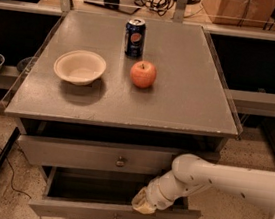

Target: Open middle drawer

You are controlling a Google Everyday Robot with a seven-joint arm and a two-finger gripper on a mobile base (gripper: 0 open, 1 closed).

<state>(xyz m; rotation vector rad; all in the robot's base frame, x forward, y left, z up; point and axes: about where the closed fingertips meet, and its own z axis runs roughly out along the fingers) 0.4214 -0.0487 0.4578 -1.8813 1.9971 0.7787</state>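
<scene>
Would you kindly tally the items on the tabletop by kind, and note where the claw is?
Bowl: 1
Soda can: 1
Apple: 1
Total: 3
Claw: at the open drawer's front edge.

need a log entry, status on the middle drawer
Status: hand at front edge of middle drawer. Drawer pulled well open. Nothing seen blocking it.
</scene>
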